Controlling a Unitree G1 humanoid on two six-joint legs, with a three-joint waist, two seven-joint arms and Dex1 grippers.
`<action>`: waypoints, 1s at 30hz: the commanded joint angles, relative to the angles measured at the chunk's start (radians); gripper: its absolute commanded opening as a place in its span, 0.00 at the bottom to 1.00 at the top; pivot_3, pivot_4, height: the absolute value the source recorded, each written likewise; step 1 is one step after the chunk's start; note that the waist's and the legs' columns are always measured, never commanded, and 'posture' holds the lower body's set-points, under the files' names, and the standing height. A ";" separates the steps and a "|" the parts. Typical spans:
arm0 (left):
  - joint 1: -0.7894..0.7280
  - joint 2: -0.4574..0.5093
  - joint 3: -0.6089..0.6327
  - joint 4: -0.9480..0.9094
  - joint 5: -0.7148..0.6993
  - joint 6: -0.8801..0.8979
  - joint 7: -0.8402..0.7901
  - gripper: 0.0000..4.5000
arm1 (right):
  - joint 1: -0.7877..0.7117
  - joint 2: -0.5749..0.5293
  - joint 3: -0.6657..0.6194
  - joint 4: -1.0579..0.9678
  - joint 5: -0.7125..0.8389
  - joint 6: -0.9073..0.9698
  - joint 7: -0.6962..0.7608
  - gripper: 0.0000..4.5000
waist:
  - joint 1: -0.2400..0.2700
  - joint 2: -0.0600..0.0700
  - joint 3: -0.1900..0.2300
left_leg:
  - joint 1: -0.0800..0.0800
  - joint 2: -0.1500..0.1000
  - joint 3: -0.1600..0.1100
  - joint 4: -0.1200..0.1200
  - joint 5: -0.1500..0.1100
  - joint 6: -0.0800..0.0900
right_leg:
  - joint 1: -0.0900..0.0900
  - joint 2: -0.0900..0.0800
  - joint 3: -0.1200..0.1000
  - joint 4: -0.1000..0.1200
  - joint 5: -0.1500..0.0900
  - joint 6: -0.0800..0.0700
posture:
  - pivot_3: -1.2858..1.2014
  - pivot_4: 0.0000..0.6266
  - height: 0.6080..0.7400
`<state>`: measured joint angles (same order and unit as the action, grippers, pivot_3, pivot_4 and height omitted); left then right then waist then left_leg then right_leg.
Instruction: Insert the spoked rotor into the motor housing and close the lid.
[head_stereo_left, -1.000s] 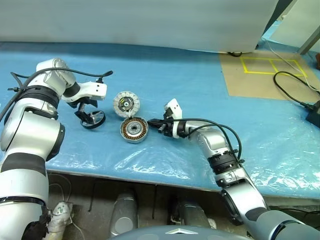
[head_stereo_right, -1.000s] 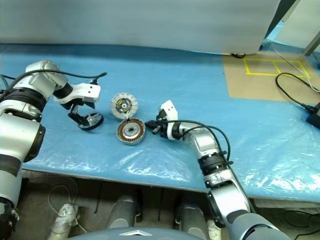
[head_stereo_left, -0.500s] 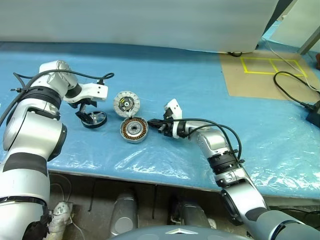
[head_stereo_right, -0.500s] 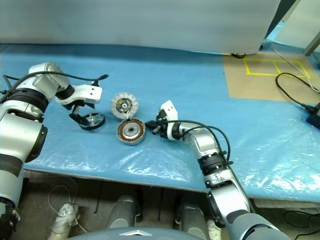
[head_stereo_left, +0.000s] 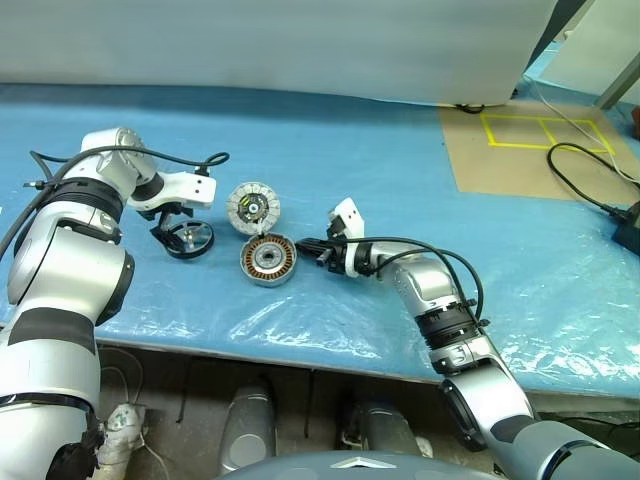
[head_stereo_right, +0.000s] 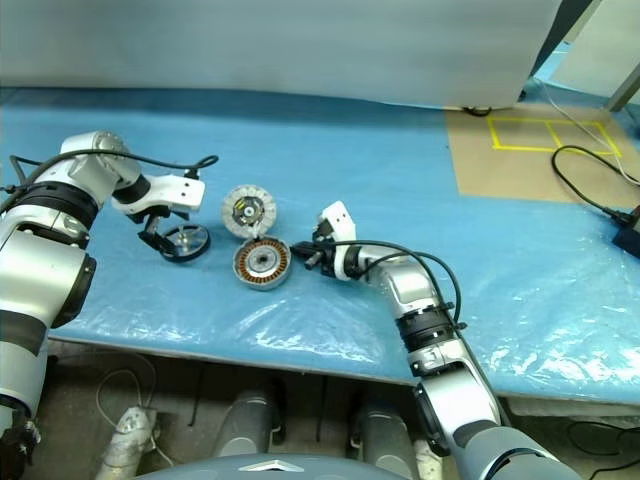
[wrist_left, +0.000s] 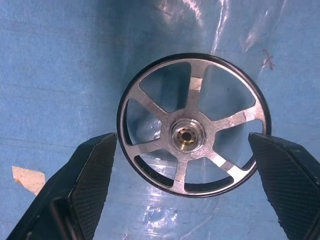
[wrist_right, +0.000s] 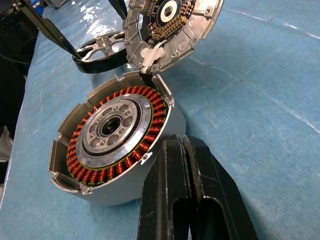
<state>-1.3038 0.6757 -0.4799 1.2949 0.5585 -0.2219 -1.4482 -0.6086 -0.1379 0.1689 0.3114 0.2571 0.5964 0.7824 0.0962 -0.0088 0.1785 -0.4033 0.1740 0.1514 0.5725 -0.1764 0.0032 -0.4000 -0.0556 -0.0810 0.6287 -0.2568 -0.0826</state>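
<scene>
Lowered since before, the wide-open left fingers (wrist_left: 95, 170) straddle the rotor (wrist_left: 194, 132) on the blue-sheeted bench (head_stereo_left: 400, 170); right fingers (wrist_right: 192, 200) shut, empty, beside the copper-wound housing (wrist_right: 112, 145).

Spoked rotor (wrist_left: 192, 136) flat, motor housing (head_stereo_left: 268, 259) open

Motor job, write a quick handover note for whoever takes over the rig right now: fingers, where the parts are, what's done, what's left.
Left gripper: fingers open, one on each side of the spoked rotor, not closed on it.
Right gripper: fingers shut, empty, resting level beside the motor housing.
Parts: rotor lies flat on the blue table cover, to the left of the housing. Housing is open, copper windings showing. Its lid is hinged up behind it.
Done: housing open, left gripper lined up over rotor.
Left: grasp rotor, seat it in housing, close lid.
</scene>
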 joint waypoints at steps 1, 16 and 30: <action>0.002 0.012 -0.003 0.004 0.007 -0.004 0.014 0.99 | 0.005 -0.001 -0.009 -0.044 0.018 0.000 0.003 0.00 | 0.000 0.000 0.000 | 0.000 0.000 0.000 0.000 0.000 0.000 | 0.000 0.000 0.000 0.000 0.000 0.000 | 0.52 0.24 1.00; 0.005 0.006 0.009 -0.002 -0.003 -0.035 -0.004 0.99 | 0.007 -0.001 -0.009 -0.044 0.018 0.002 0.001 0.00 | 0.000 0.000 0.000 | 0.000 0.000 0.000 0.000 0.000 0.000 | 0.000 0.000 0.000 0.000 0.000 0.000 | 0.52 0.24 1.00; 0.002 0.007 0.018 -0.006 -0.011 -0.044 -0.010 0.72 | 0.004 0.002 -0.006 -0.033 0.015 -0.001 0.001 0.00 | 0.000 0.000 0.000 | 0.000 0.000 0.000 0.000 0.000 0.000 | 0.000 0.000 0.000 0.000 0.000 0.000 | 0.52 0.24 1.00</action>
<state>-1.2896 0.6661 -0.4729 1.2997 0.5578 -0.2618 -1.4576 -0.6039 -0.1397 0.1691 0.3054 0.2573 0.5983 0.7820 0.0964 -0.0088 0.1785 -0.4033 0.1739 0.1514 0.5726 -0.1764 0.0032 -0.4001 -0.0557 -0.0810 0.6290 -0.2567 -0.0826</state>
